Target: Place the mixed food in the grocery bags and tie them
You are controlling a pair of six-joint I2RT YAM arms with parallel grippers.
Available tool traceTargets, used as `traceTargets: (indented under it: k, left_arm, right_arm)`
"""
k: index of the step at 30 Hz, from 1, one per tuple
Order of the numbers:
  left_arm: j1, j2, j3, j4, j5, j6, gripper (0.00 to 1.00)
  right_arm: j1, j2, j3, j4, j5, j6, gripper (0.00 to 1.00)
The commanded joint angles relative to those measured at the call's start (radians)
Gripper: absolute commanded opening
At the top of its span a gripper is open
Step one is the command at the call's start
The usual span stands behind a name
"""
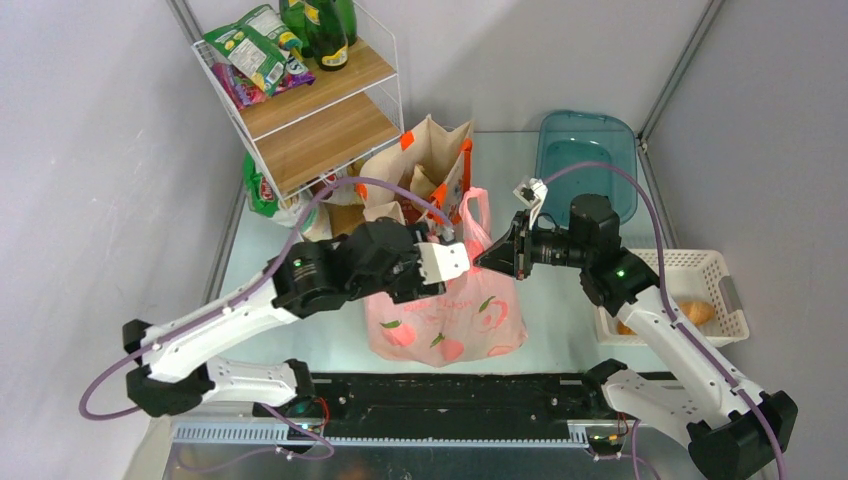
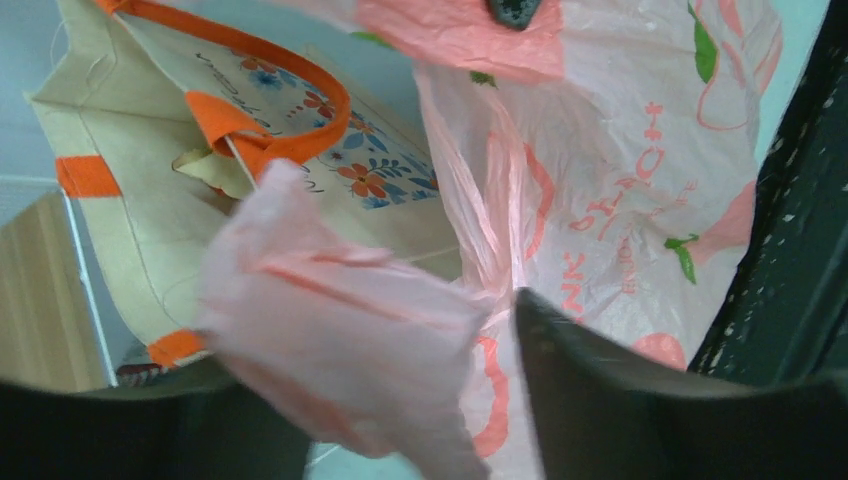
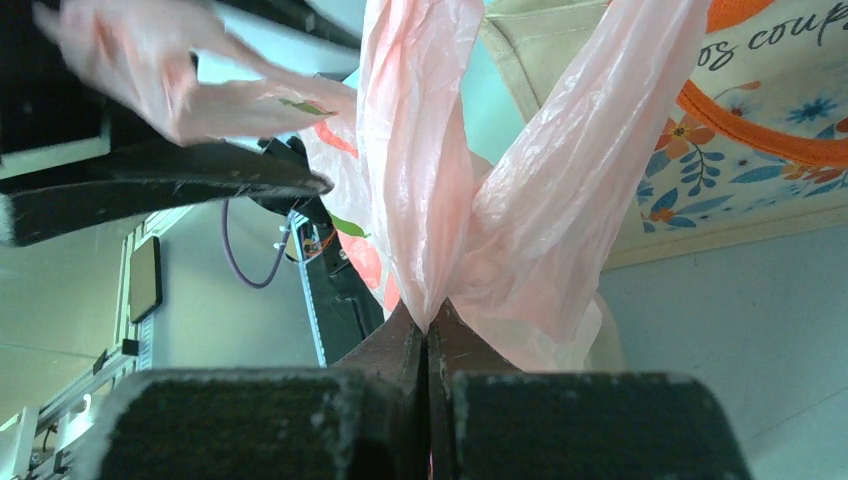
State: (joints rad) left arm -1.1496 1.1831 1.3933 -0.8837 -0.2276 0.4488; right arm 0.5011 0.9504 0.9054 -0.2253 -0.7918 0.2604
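Bulging translucent pink plastic bag (image 1: 447, 322) on the desk (image 1: 560, 300), apparently untied: right hand (image 3: 428, 325) clenched on one handle (image 3: 410, 150), left hand (image 1: 445, 262) parted around the other handle (image 2: 330, 320); a golden-brown bread roll (image 1: 697, 313) lies unpacked in the white lattice basket (image 1: 690, 258).

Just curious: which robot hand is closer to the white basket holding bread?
Right. The right hand, pinching a handle of the pink bag, sits left of the white basket; the left hand is farther left, across that bag.
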Motion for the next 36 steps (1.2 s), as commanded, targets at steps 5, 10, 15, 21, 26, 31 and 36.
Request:
traceTargets:
  k: [5,10,15,21,26,31,36]
  left_arm:
    - [0.128,-0.175,-0.08,0.095,0.202,-0.166,0.99]
    - [0.181,-0.306,-0.2,0.189,0.175,-0.222,1.0]
    - [0.226,-0.447,-0.333,0.3,0.243,-0.275,1.0]
    - [0.259,-0.555,-0.451,0.376,0.32,-0.3,0.83]
    - [0.269,-0.535,-0.456,0.389,0.345,-0.29,0.67]
    - [0.274,-0.481,-0.438,0.389,0.356,-0.283,0.59]
    - [0.277,-0.458,-0.416,0.388,0.344,-0.275,0.1]
  right_arm:
    - [-0.002,-0.003,0.042,0.017,-0.006,-0.009,0.0]
    - [-0.001,-0.001,0.042,0.024,-0.01,-0.005,0.0]
    - [0.001,-0.002,0.042,0.026,-0.01,0.0,0.0]
    - [0.002,-0.002,0.043,0.028,-0.01,0.0,0.0]
    - [0.005,-0.006,0.042,0.026,-0.005,-0.002,0.0]
    - [0.005,-0.015,0.042,0.025,-0.004,0.001,0.0]
    - [0.005,-0.019,0.042,0.021,-0.004,0.001,0.0]
